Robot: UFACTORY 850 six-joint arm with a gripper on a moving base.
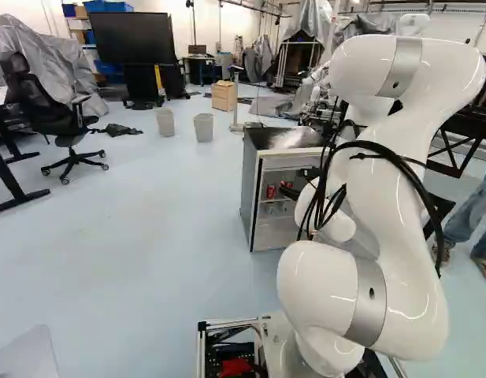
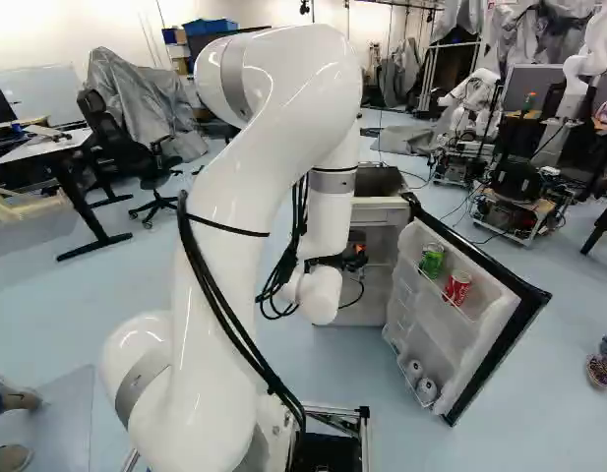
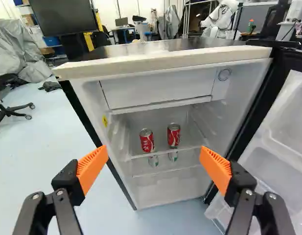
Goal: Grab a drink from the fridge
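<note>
- Facing the fridge [image 3: 165,61], the gripper [image 3: 153,152] has its jaws released and spread, probably to leave room around a can.
- Two red cans [image 3: 147,140] stand upright on a shelf [image 3: 190,147] inside the fridge, supported from below.
- Fridge door [image 2: 446,329] swung wide, presumably giving the arm a way in.

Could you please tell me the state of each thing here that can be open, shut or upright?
Black two-fingered gripper with orange pads, open and empty.
White-lined door with black edge, wide open.
White freezer flap inside the small white-lined fridge, shut.
Two red metal cans on its shelf, upright.
Green metal can and red-and-white metal can, stored in the door.
</note>
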